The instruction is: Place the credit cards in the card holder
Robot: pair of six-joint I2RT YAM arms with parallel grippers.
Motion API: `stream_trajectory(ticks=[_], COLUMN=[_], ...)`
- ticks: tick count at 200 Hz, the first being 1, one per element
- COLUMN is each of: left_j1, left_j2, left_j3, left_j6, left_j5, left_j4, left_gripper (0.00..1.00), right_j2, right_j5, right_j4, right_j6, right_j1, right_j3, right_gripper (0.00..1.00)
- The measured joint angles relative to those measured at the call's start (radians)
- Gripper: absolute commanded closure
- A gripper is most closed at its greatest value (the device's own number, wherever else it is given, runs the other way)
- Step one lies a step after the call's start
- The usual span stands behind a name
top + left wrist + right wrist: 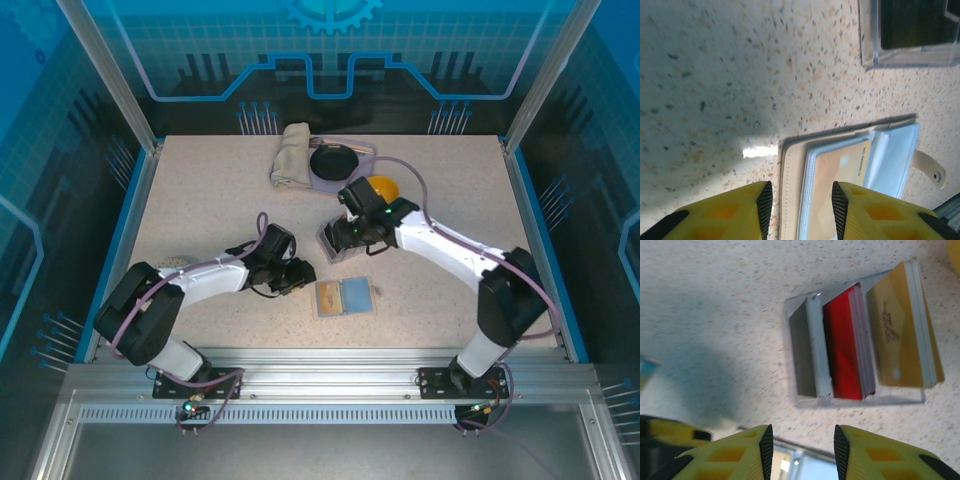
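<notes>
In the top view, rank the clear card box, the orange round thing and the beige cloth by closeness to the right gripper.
1. card box, next to the right gripper.
2. orange round thing, just behind, rightward.
3. cloth, back edge, leftward.

Top view high behind arms, wrist views close, downward, sharing clear box (860, 401)

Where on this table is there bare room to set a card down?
Bare table between the cloth and the left arm; also right of the right arm. Crowded in the middle: card holder, clear card box, left gripper, right gripper.
</notes>
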Motion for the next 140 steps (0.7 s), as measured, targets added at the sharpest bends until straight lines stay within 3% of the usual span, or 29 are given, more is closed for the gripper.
stream_trajectory(ticks=[62, 140], left_j1=[0.097, 0.142], left_j2=[0.0, 0.033], left_j3=[0.01, 0.042], left_j6=[-0.006, -0.053], left_j5=[0.02, 0.043], left_j4=[0.019, 0.054], left_gripper=[0.51, 0.47], right_j2=[0.253, 0.349], right_j5=[0.129, 0.103], right_j4=[-0.163, -0.209], right_j6=[-0.131, -0.173], right_j1=[0.0, 0.007], right_j3=[0.258, 0.372], right_gripper=[0.65, 0.65])
